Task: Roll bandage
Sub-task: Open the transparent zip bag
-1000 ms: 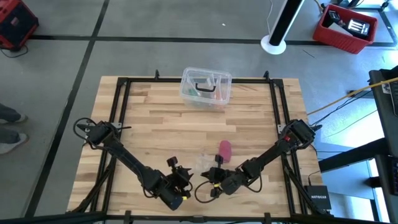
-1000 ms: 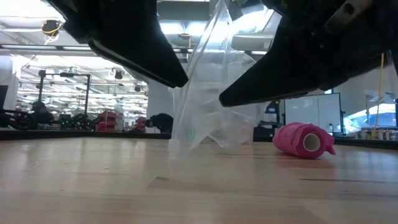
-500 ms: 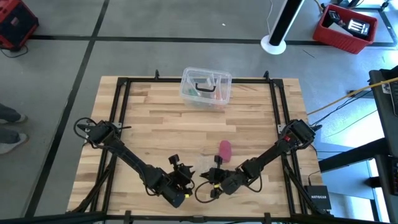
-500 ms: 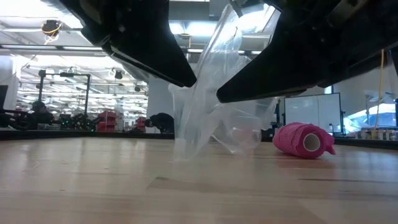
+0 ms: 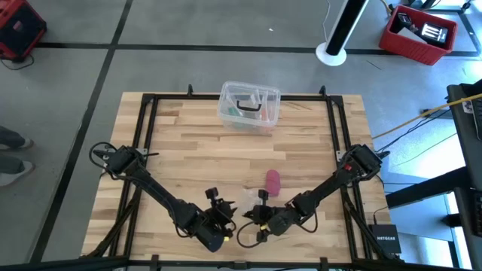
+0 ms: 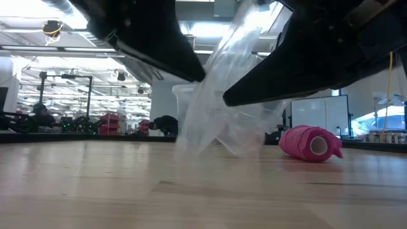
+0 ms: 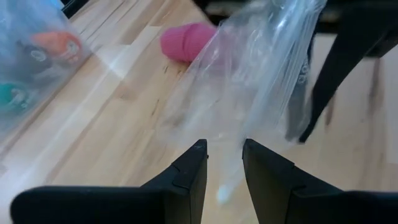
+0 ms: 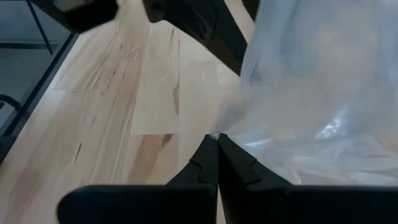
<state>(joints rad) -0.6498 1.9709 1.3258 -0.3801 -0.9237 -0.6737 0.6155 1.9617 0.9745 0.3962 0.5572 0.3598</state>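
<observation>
The bandage (image 5: pixel 272 181) lies on the wooden worktop (image 5: pixel 188 158) as a small pink roll, on its side, with one open end showing in the low view (image 6: pixel 310 144). Taking the bandage as landmark, both grippers work just in front of it, toward the worktop's near edge, and neither touches it. Between them hangs a crumpled clear plastic wrapper (image 6: pixel 222 102), lifted so that only its lower end reaches the worktop beside the bandage. The right gripper (image 8: pixel 217 144) sits nearest the bandage, its fingers pressed together and pinching an edge of the wrapper. The left gripper (image 7: pixel 224 152) is a little farther from the bandage, on the other side of the wrapper; its fingers (image 7: pixel 190 171) stand slightly apart with the wrapper's plastic reaching down into the gap between them, and whether they grip it cannot be told. Well beyond the bandage, at the far edge, stands a clear plastic box (image 5: pixel 249 106) holding small items.
</observation>
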